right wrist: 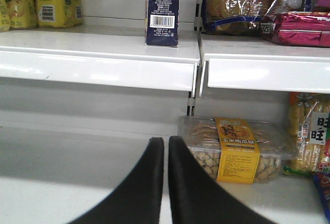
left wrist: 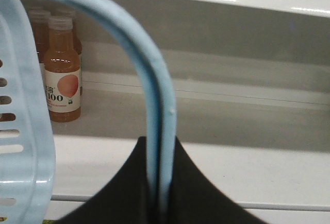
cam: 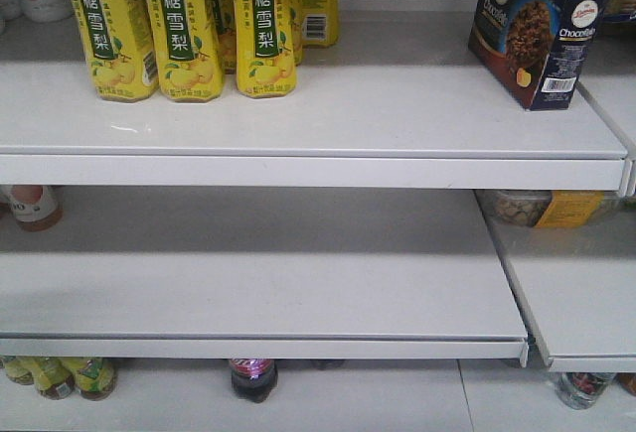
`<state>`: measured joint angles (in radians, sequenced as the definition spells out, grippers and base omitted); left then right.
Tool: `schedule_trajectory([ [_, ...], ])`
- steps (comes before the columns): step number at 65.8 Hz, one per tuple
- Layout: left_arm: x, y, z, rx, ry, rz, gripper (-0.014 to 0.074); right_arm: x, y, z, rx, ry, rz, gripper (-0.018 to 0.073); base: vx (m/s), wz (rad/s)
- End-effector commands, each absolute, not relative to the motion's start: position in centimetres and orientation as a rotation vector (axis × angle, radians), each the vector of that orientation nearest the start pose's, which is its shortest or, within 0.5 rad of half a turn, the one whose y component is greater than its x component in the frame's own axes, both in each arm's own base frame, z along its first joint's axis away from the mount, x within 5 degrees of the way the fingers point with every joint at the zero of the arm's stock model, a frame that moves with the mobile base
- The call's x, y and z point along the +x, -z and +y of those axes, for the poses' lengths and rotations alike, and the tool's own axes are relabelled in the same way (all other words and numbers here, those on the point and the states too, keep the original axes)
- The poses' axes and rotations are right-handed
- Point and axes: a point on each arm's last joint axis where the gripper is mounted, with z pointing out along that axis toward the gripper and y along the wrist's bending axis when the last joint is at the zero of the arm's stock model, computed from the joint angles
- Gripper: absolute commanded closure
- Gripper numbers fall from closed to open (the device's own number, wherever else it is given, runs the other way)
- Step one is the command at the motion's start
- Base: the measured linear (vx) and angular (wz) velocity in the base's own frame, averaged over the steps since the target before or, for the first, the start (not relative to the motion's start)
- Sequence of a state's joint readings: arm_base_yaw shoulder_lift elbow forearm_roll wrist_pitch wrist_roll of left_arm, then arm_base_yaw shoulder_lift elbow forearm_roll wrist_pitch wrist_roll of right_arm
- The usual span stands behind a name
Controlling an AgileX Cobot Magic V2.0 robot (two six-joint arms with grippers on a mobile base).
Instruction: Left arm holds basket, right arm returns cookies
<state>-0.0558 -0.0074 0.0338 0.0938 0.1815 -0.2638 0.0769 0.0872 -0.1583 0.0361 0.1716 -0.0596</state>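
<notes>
The cookies box [cam: 538, 30] stands upright at the right end of the upper shelf [cam: 397, 124], well apart from the yellow pear-drink bottles [cam: 184, 25] on the left. The right gripper [right wrist: 166, 183] hangs empty below, fingers nearly together. The left gripper [left wrist: 159, 188] is clamped on the light blue basket handle [left wrist: 149, 90], peach juice bottles [left wrist: 62, 74] behind.

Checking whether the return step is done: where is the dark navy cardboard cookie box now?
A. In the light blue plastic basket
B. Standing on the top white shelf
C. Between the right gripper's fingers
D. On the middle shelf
B: the dark navy cardboard cookie box stands upright on the top white shelf, while the right gripper is shut and empty.
</notes>
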Motion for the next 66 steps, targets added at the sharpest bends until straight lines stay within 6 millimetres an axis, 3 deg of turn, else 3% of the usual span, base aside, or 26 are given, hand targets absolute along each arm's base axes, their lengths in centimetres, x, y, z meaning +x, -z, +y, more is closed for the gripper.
schedule_trajectory([
  [1, 5.45, -20.45, -0.2, -0.07, 0.141, 1.555, 0.0599, 5.64, -26.14, 0.42, -0.074, -0.036, 1.489, 0.057, 0.0, 0.0],
  [66, 5.46, -20.46, -0.27, 0.0, 0.08, 1.557, 0.0599, 5.64, -26.14, 0.42, -0.074, -0.036, 1.489, 0.057, 0.0, 0.0],
])
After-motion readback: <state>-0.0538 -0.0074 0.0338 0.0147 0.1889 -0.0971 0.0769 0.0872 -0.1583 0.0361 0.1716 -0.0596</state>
